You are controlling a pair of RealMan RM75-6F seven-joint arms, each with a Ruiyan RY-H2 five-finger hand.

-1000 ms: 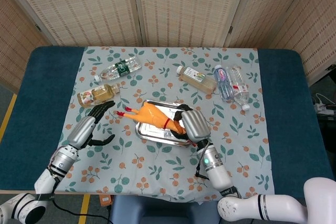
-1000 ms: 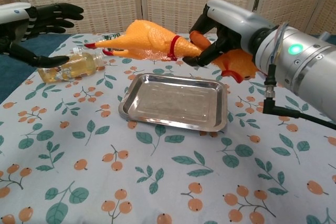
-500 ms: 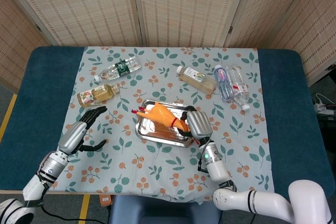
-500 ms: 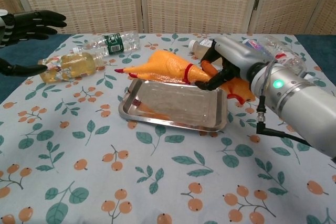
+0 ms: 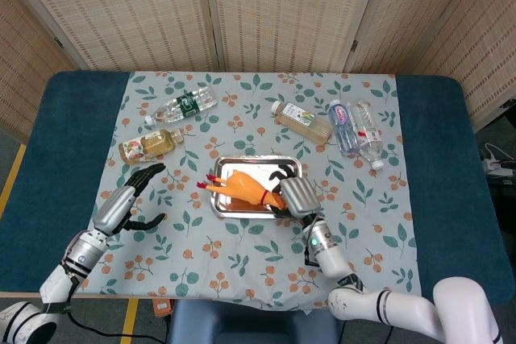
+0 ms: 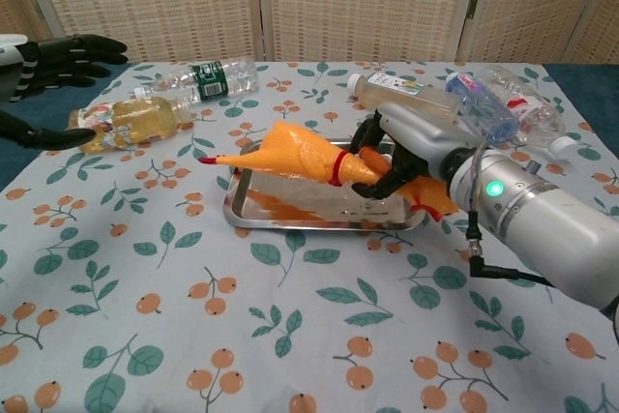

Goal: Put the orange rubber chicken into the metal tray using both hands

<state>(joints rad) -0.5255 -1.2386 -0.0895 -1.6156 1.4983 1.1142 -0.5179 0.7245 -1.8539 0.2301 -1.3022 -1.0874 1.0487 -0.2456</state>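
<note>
right hand [image 6: 406,157]: fingers curled around chicken [image 6: 295,157] neck, low over tray [image 6: 319,217] | left hand [image 5: 127,199]: fingers spread, holding nothing, left of tray

We see the left hand [image 6: 44,65] cut off by the chest view's left edge. The orange rubber chicken [image 6: 305,159] hides part of the metal tray [image 6: 319,217]; the bottle [image 5: 185,105] label print stays unreadable.
</note>
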